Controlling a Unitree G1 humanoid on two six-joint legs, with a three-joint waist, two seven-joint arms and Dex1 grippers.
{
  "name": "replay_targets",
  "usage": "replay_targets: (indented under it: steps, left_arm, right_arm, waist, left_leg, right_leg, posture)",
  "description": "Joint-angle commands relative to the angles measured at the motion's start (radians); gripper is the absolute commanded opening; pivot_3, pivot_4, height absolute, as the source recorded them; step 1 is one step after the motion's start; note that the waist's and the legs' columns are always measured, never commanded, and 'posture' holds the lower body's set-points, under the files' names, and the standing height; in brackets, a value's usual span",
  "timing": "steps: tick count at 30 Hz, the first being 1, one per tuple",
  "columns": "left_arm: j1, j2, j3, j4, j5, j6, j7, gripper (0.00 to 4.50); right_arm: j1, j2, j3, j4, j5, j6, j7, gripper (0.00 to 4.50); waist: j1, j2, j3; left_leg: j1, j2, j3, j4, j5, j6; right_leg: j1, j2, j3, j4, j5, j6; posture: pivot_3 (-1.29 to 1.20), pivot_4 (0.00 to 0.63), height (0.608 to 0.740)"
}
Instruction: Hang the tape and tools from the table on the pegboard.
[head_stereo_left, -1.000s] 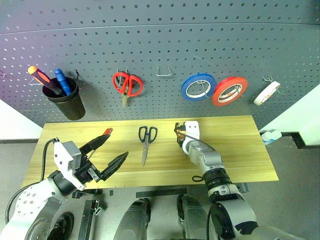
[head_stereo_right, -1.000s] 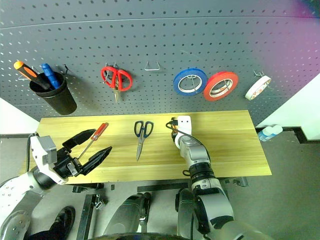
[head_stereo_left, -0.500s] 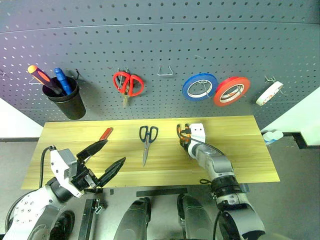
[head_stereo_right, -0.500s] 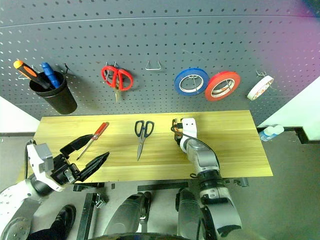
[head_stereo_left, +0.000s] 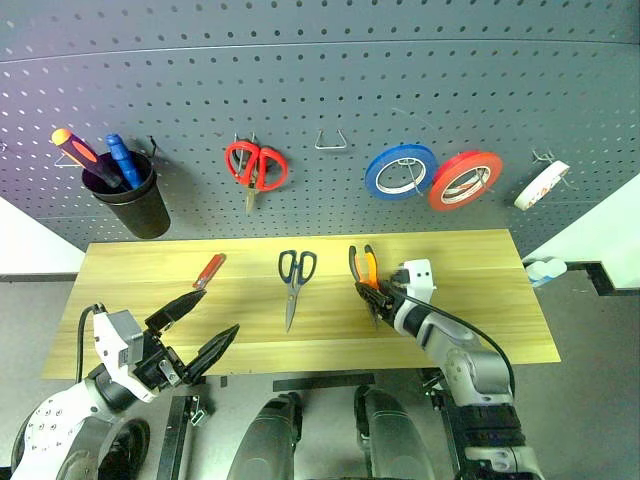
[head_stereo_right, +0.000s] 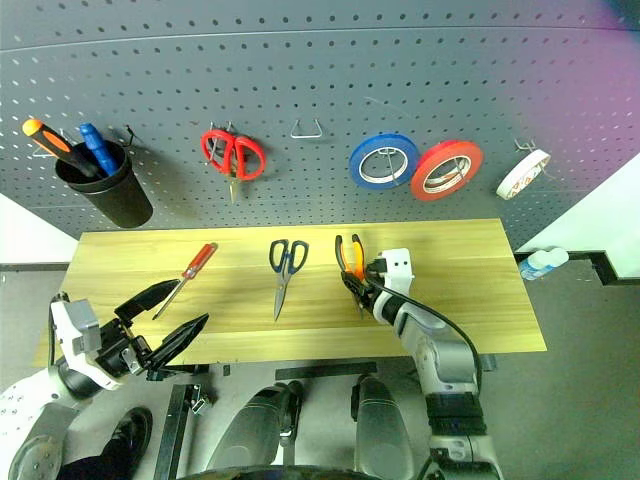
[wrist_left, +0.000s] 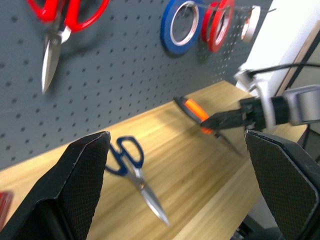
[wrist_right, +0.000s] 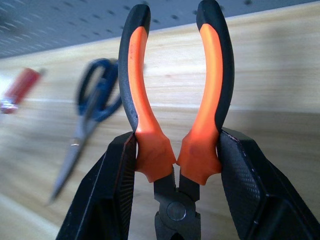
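My right gripper (head_stereo_left: 378, 296) is shut on the orange-and-black pliers (wrist_right: 172, 90) just above their joint, and their handles point toward the pegboard (head_stereo_left: 320, 80). They hang just over the middle of the wooden table (head_stereo_left: 480, 290). The dark-handled scissors (head_stereo_left: 293, 280) lie to their left, and the red-handled screwdriver (head_stereo_left: 209, 270) lies further left. My left gripper (head_stereo_left: 205, 328) is open and empty at the table's near left edge. The whitish tape (head_stereo_left: 540, 185) hangs on a hook at the pegboard's far right.
On the pegboard hang a black cup (head_stereo_left: 135, 205) with two screwdrivers, red scissors (head_stereo_left: 257, 168), a bare metal hook (head_stereo_left: 331, 142), a blue roll (head_stereo_left: 398, 172) and a red roll (head_stereo_left: 464, 181). A small white and blue object (head_stereo_left: 545, 268) sits past the table's right end.
My right gripper has drawn back toward me and risen with the pliers, turning so their handles show. My left gripper has sunk toward the near left edge, still open.
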Motion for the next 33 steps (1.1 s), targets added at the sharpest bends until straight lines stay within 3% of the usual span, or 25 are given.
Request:
replay_targets:
  steps: [1,8,16,27,33]
  left_arm:
    - [0.0,-0.002,0.02,0.038,0.003,-0.064,-0.054,4.5]
    - [-0.031,-0.003,0.026,0.154,0.004,-0.131,-0.124,4.5]
    - [-0.072,-0.004,0.022,0.237,0.009,-0.18,-0.165,4.5]
    - [-0.094,-0.017,0.016,0.28,0.015,-0.212,-0.181,4.5]
    - [-0.094,-0.026,0.008,0.277,0.021,-0.222,-0.18,4.5]
  right_arm:
    - [0.042,0.008,-0.021,-0.097,0.083,-0.144,0.113,2.07]
    - [0.058,0.023,-0.036,-0.19,0.195,-0.219,0.187,2.07]
    - [-0.021,0.028,-0.026,-0.268,0.301,-0.203,0.187,2.07]
    - [-0.28,0.093,-0.033,-0.235,0.345,-0.238,0.092,2.07]
    - [-0.397,0.141,-0.016,-0.126,0.286,-0.328,0.083,2.07]
  waist:
    - [-0.002,0.0,0.0]
    - [-0.002,0.0,0.0]
    - [-0.003,0.0,0.0]
    - [-0.004,0.0,0.0]
    - [-0.004,0.0,0.0]
  left_leg:
    - [-0.001,0.0,0.0,0.0,0.0,0.0]
    - [-0.001,0.001,0.0,0.001,0.0,0.0]
    - [-0.001,0.0,0.0,0.001,0.0,0.0]
    - [-0.001,0.0,0.0,0.002,0.001,-0.001]
    - [0.0,0.0,0.0,0.002,0.001,-0.002]
  right_leg:
    - [0.0,0.0,0.0,-0.001,0.0,0.0]
    - [-0.001,0.0,0.0,0.0,0.0,0.0]
    - [-0.001,0.0,0.0,0.0,0.0,0.0]
    - [-0.003,0.0,0.0,0.005,0.001,0.0]
    - [-0.003,0.0,0.0,0.006,0.001,0.0]
  posture:
    - [0.02,0.261,0.74]
    - [0.0,0.253,0.74]
    - [-0.01,0.245,0.74]
    - [0.01,0.235,0.74]
    - [0.02,0.228,0.74]
